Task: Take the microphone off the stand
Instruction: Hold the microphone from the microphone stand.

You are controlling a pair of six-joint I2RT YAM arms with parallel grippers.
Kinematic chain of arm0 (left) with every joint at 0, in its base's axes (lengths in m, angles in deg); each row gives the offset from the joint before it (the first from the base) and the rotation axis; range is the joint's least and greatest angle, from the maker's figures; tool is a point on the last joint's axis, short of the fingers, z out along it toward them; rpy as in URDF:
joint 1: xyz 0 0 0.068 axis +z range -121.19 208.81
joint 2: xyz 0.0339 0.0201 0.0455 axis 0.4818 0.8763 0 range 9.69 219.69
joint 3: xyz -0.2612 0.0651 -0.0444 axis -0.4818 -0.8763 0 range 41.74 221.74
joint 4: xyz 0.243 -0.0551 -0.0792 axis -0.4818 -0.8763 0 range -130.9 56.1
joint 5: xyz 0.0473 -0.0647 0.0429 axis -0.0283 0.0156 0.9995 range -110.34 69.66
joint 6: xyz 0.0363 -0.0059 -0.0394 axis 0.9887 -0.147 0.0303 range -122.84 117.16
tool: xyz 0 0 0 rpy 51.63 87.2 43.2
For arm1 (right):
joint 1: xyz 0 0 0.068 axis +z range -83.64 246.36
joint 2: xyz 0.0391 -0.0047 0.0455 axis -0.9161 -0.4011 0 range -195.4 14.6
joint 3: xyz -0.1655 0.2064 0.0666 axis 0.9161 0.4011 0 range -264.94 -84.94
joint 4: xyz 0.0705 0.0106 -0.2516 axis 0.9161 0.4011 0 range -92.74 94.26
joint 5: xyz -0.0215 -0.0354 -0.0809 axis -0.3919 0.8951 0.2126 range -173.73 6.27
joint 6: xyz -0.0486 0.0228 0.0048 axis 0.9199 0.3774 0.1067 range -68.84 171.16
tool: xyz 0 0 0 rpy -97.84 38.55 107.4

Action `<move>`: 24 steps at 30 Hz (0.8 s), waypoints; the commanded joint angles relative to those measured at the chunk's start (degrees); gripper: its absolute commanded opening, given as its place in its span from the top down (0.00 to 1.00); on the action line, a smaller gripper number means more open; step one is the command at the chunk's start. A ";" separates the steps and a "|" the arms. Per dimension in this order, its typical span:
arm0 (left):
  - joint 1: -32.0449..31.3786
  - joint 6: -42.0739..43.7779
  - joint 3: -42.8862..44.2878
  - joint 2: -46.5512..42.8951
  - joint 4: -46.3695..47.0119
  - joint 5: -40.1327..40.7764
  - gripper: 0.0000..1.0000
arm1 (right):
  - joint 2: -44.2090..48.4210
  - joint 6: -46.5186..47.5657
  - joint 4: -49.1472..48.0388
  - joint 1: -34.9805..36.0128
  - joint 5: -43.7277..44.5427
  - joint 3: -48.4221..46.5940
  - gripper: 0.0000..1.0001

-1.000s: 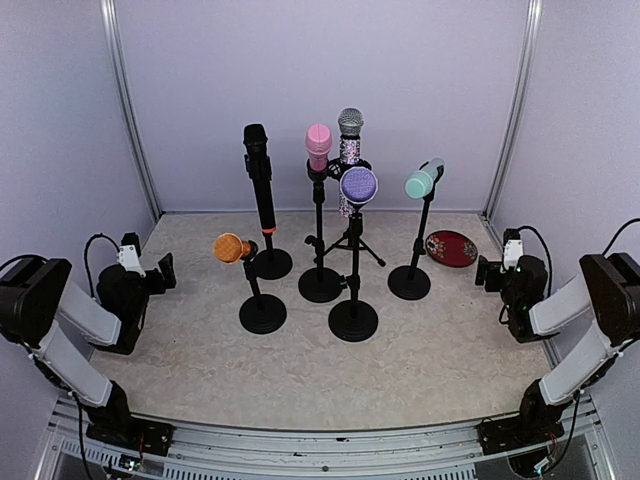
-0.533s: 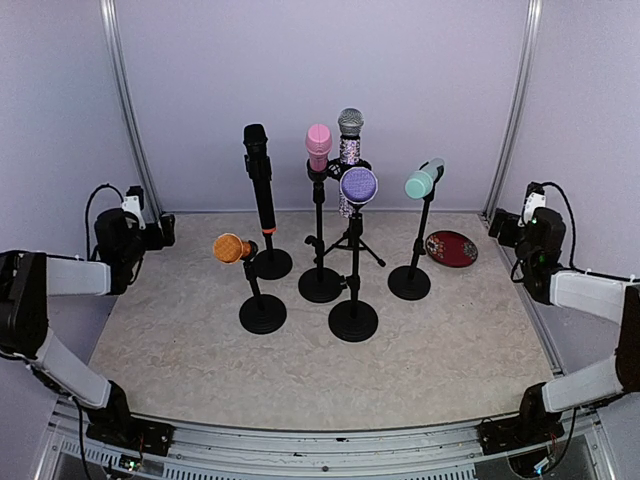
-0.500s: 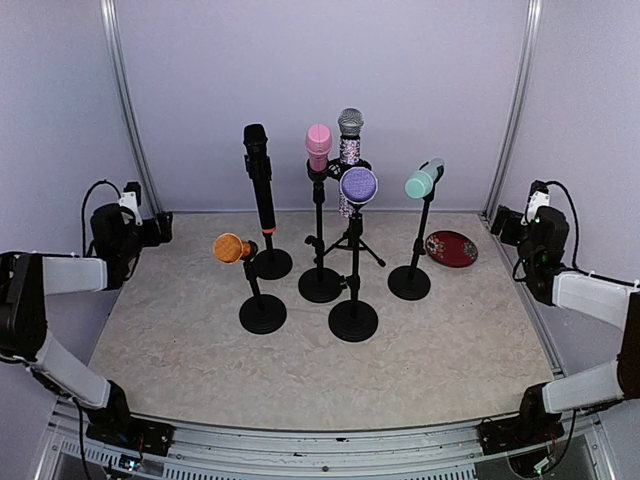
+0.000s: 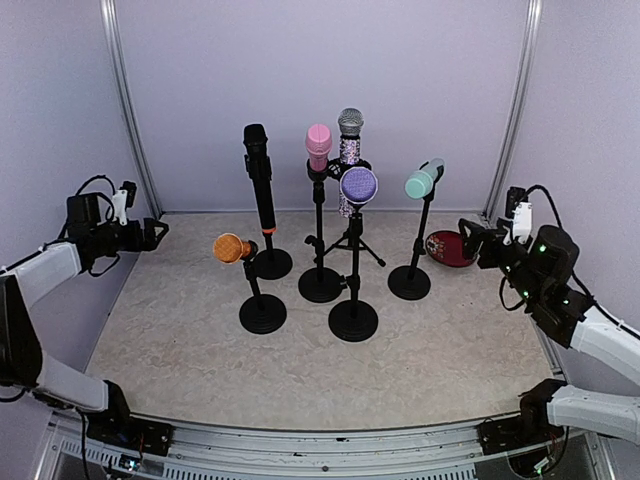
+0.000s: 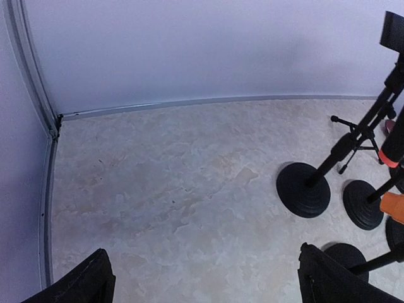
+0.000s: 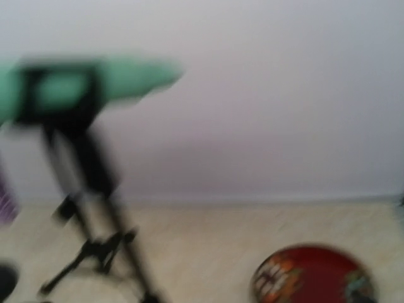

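Several microphones stand in black stands mid-table: a black one (image 4: pixel 257 160), pink (image 4: pixel 318 145), glittery silver (image 4: pixel 349 128), purple (image 4: pixel 358 185), mint (image 4: pixel 424 180) and a low orange one (image 4: pixel 232 247). My left gripper (image 4: pixel 157 233) hangs open by the left wall, well left of the stands. In the left wrist view its fingertips (image 5: pixel 85 284) frame bare floor, with a round stand base (image 5: pixel 303 189) to the right. My right gripper (image 4: pixel 468 236) is open and empty, just right of the mint microphone's stand (image 4: pixel 409 280). The blurred right wrist view shows the mint microphone (image 6: pixel 82 85) at upper left; no fingers show.
A red patterned plate (image 4: pixel 448 248) lies on the floor beside the right gripper, and the plate (image 6: pixel 312 274) is low in the right wrist view. A tripod stand (image 4: pixel 352 240) holds the silver microphone. Walls close in on both sides.
The left arm has risen a little by the left wall. The right arm has come in from the right wall toward the mint microphone's stand, over the red plate.
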State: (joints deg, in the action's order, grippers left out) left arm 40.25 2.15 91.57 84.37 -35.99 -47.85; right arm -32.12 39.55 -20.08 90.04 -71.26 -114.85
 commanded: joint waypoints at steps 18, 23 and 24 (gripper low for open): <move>-13.85 16.94 2.18 -7.37 -23.71 -8.03 0.01 | -29.23 20.15 -8.84 51.49 32.34 -9.50 0.05; -15.00 17.57 3.48 -6.45 -25.90 -10.73 0.01 | -42.63 25.94 -14.46 53.26 26.52 -19.87 0.06; -14.99 17.74 3.71 -6.33 -26.25 -11.06 0.01 | -45.24 27.38 -15.71 53.30 25.81 -22.21 0.06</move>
State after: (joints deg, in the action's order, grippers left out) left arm 25.63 18.02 92.66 77.31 -59.46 -55.95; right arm -70.52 60.22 -28.12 142.54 -42.76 -130.28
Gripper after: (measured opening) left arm 0.988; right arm 0.945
